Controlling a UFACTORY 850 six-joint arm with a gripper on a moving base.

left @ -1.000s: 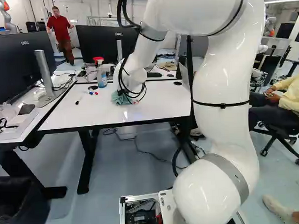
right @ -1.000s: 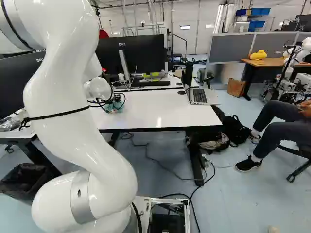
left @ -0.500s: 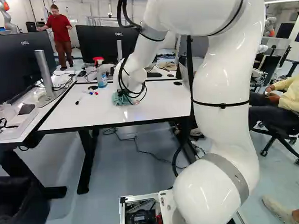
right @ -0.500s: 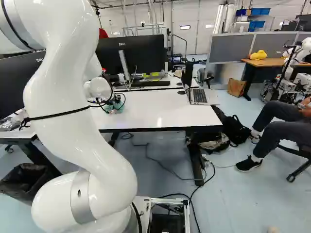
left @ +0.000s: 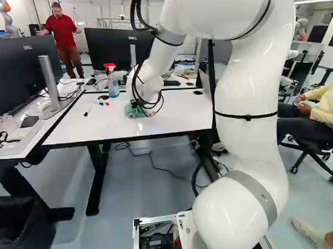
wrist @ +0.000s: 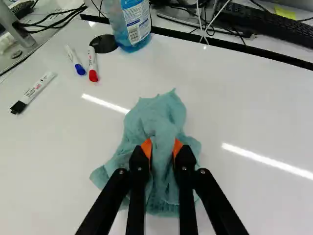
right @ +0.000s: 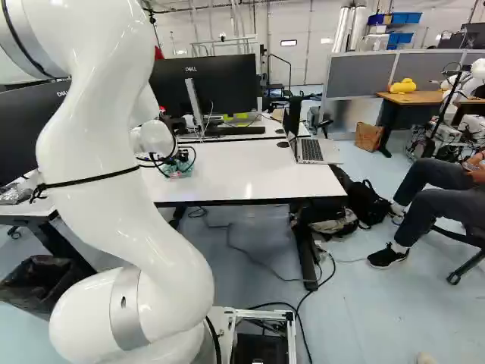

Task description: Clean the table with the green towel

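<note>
Between the jaws, pinched from both sides by the orange pads [wrist: 146,149], is the towel [wrist: 161,115], more teal than green tbh. So the gripper [wrist: 162,148] is closed on a thick fold of it, with the rest bunched around and just ahead of the tips, lying on the white table [wrist: 230,200].

I'd call this the wiping step, though no obvious mess shows near the jaws. My advice: keep the grip firm, press lightly and evenly so the cloth does the rubbing and not the hard tips, and go in long overlapping strokes. It's pretty wadded, so each pass probably cleans a narrow strip. Watch the markers ahead of the jaws and off to one side: black-capped [wrist: 33,92], blue-tipped [wrist: 75,60] and red-tipped [wrist: 93,64]. A wide sweep could send them rolling, so I'd stop short or work around them.

Containers: the spray bottle [wrist: 133,24] stands upright farther ahead of the jaws, blue liquid in it, can't tell how full. Don't bump it, it could tip. Way back from the jaws, down on the floor, there's a black bin [left: 34,245]; too dark inside to say what it holds.
</note>
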